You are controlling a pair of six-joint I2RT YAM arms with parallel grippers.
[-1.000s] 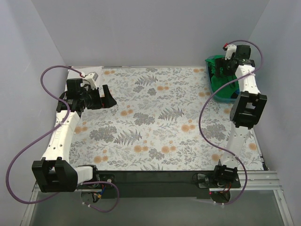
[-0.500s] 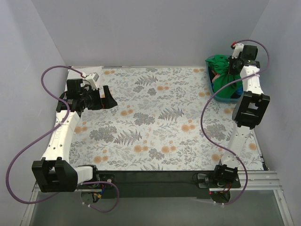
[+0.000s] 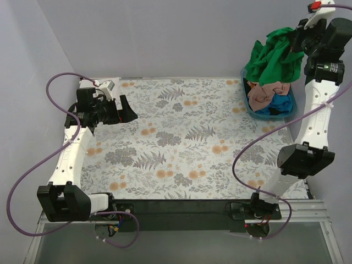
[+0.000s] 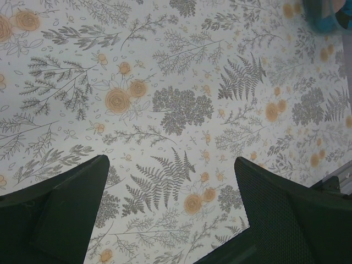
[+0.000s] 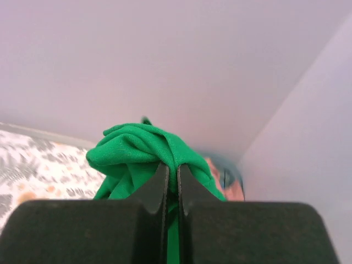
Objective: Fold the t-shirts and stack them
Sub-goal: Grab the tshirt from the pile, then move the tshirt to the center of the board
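Note:
A bright green t-shirt (image 3: 275, 58) hangs bunched in the air at the back right, above the blue tub (image 3: 250, 109). My right gripper (image 3: 296, 37) is shut on its top fold; in the right wrist view the green t-shirt (image 5: 143, 148) bulges out over the closed fingers (image 5: 158, 181) of my right gripper (image 5: 171, 177). A salmon-pink t-shirt (image 3: 264, 92) and a blue t-shirt (image 3: 280, 104) lie crumpled in the tub below it. My left gripper (image 3: 125, 109) hovers open over the back left of the table, nothing between its fingers (image 4: 71, 206).
The floral table covering (image 3: 181, 137) spreads across the whole table, also seen in the left wrist view (image 4: 176, 104). Grey walls close in the back and both sides. Purple cables loop beside each arm.
My right gripper has shut on the green t-shirt in the tub and lifted it high, uncovering the pink and blue shirts. The left arm has barely moved.

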